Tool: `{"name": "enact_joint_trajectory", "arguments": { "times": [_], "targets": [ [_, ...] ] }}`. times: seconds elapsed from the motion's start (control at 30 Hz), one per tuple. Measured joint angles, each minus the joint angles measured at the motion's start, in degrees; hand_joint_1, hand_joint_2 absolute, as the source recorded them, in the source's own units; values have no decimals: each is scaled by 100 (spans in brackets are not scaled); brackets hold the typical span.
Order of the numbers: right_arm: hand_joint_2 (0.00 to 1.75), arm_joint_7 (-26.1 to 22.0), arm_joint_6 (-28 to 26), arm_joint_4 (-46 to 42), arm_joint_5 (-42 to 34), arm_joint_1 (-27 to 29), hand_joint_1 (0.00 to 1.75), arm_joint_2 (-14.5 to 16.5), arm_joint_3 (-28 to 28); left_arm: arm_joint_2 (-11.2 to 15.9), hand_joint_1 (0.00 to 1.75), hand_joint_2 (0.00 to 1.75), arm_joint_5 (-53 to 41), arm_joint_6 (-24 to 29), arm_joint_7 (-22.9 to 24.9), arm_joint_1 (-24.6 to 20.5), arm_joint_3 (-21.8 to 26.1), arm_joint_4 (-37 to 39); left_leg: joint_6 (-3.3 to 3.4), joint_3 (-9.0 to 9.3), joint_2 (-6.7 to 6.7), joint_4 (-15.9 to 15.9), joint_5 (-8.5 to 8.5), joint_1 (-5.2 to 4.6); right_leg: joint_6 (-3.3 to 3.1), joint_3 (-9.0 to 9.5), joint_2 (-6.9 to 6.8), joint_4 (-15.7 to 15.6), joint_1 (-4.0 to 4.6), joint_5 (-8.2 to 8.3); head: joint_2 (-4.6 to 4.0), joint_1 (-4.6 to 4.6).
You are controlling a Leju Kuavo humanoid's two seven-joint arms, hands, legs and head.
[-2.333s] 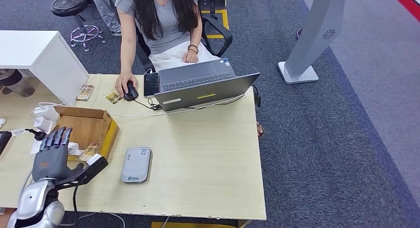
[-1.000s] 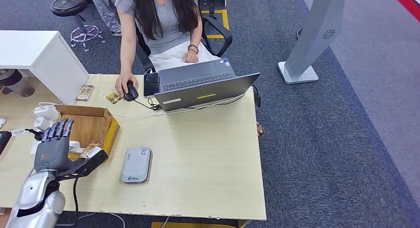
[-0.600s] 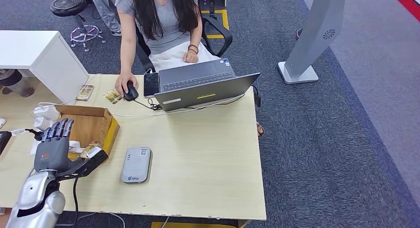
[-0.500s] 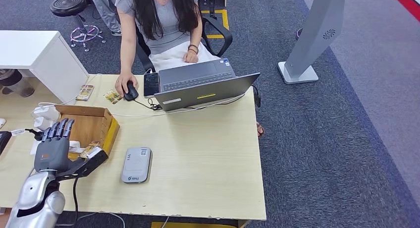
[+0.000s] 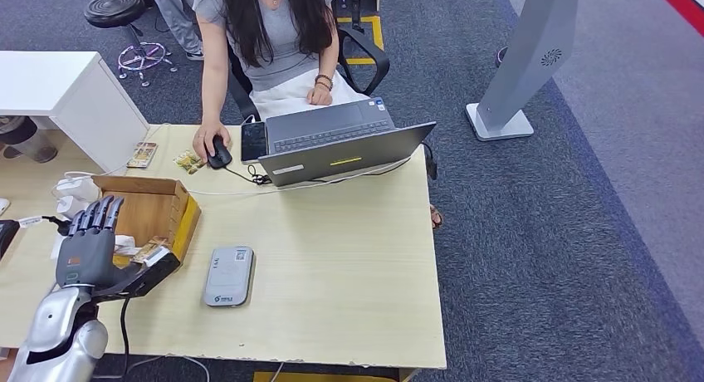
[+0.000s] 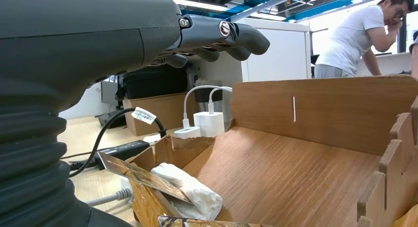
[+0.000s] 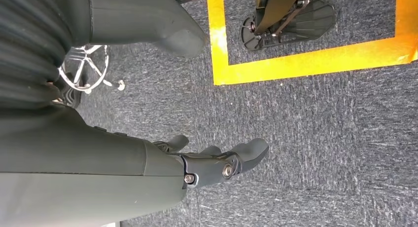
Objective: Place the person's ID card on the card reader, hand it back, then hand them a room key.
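Our left hand hovers at the near left of the table, beside the open cardboard box, with its fingers stretched out flat and apart and its thumb out toward the box's near corner; it holds nothing. From the left wrist we see those same fingers reaching over the box, whose brown floor slopes away to a back wall. In the box's near corner lie a card tilted on edge and a crumpled white wad under it. We cannot tell whether this card is the ID card or a room key. In the head view a card also shows at the box's near edge, just beside our thumb.

The grey card reader lies flat on the table to the right of the box, apart from it, with no card on top of it.

Our right hand hangs over dark carpet near a yellow floor line, fingers loosely extended and apart, holding nothing.

Across the table a person sits at a laptop, one hand on a mouse. A phone lies beside the laptop. Two small cards lie near the far left edge. White chargers sit left of the box.
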Motion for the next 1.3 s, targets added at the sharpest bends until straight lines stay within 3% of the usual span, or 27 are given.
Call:
{"name": "enact_joint_trajectory", "arguments": {
  "times": [0.63, 1.3],
  "targets": [
    [175, -45, 2, 1, 26, -1, 0, 0, 0, 61, 0, 175, -11, -4, -180, 0, -103, 0, 0, 0, 0, 0, 0, 0, 0, 0, 0, 0, 0, 0, 0, 0],
    [175, -69, 4, 2, 58, -3, 0, 0, -1, 258, 0, 175, 34, -528, -204, -7, -386, 43, 0, 1, 1, 0, 0, 0, 0, -1, 1, 0, 0, 0, 0, 1]
  ]
}}
